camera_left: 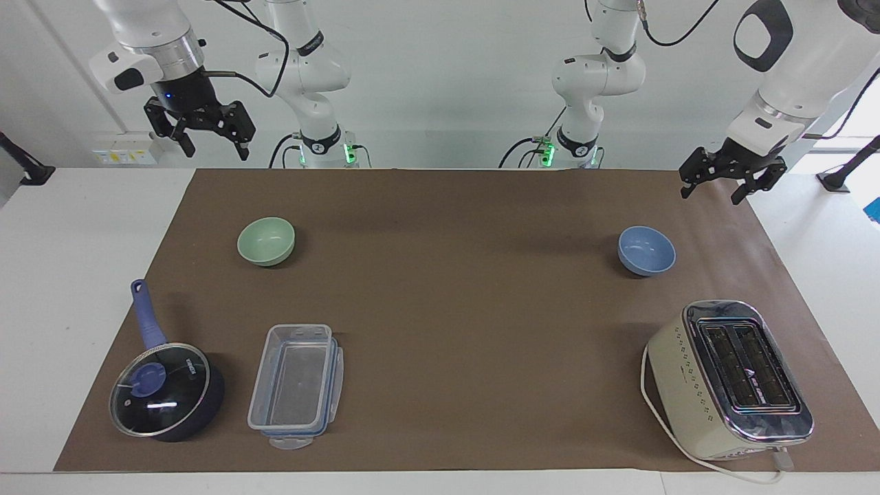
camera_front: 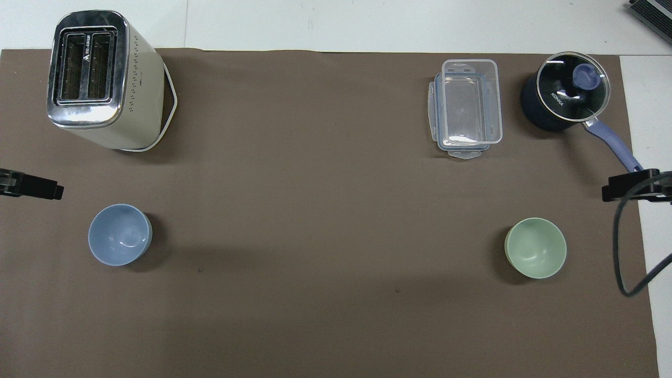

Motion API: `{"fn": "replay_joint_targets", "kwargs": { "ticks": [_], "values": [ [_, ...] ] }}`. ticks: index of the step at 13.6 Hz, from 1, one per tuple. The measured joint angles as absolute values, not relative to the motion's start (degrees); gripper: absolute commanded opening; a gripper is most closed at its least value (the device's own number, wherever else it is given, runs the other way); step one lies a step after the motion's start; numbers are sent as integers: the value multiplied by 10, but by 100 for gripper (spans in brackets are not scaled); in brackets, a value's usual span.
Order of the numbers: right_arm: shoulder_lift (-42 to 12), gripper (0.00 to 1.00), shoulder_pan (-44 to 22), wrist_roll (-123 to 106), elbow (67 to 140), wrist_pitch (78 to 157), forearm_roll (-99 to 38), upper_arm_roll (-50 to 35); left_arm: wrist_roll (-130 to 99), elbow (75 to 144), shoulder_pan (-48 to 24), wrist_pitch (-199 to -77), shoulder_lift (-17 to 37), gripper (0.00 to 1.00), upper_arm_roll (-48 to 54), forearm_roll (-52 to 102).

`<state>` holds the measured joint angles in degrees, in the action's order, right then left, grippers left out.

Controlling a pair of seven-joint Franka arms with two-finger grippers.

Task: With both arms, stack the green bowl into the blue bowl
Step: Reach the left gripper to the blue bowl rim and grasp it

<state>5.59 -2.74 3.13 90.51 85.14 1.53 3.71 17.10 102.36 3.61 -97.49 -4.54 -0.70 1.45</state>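
Observation:
The pale green bowl [camera_left: 266, 240] [camera_front: 535, 248] sits upright on the brown mat toward the right arm's end of the table. The blue bowl [camera_left: 646, 250] [camera_front: 119, 234] sits upright toward the left arm's end. Both are empty and far apart. My right gripper [camera_left: 215, 150] hangs high over the mat's corner at its own end, open and holding nothing. My left gripper [camera_left: 711, 196] hangs open over the mat's edge at its end, apart from the blue bowl and holding nothing. In the overhead view only one finger of each shows at the view's edges.
A cream toaster [camera_left: 729, 378] stands farther from the robots than the blue bowl. A clear plastic container [camera_left: 295, 377] and a dark blue saucepan [camera_left: 165, 390] with a glass lid lie farther out than the green bowl. The brown mat [camera_left: 454, 309] covers the table.

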Motion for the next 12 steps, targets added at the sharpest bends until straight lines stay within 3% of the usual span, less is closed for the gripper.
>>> {"fn": "replay_joint_targets", "kwargs": {
  "ticks": [12],
  "values": [
    [56,100,-27,31,905,851,15,37,257,1248,90,-1236,-40,100,-7,67]
  ]
}}
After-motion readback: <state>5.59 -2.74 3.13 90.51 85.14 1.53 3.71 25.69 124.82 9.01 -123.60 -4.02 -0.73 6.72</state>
